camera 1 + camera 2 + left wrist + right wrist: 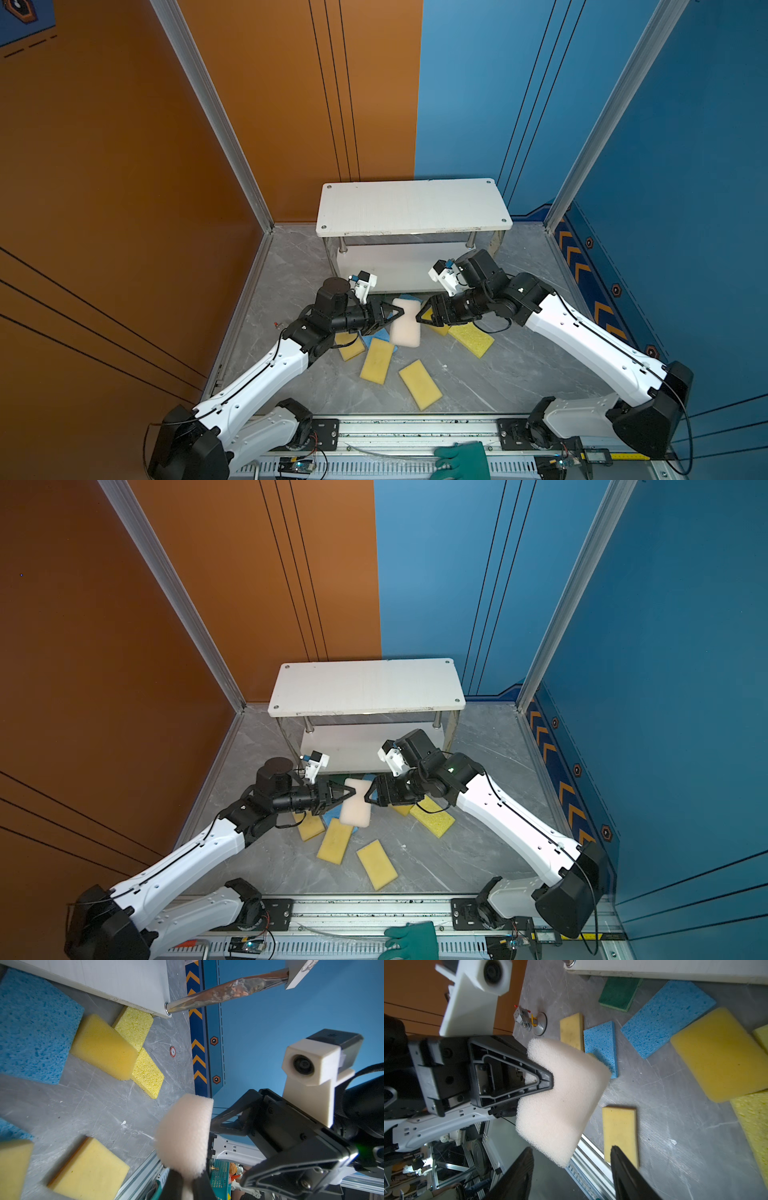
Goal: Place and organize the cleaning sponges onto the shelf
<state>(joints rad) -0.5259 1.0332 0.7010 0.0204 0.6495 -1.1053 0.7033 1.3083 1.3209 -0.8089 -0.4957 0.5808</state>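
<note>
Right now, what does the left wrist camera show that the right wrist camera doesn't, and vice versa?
Only the left wrist view: the chevron wall strip and the shelf's upper board. Only the right wrist view: the dark green sponge and the orange wall. Both: the pale pink sponge clamped in the left gripper, blue sponges and yellow sponges on the floor.

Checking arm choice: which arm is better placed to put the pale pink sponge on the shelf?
Likely left: the left gripper is shut on the pale pink sponge near the shelf; the right gripper stands open, holding nothing.
</note>
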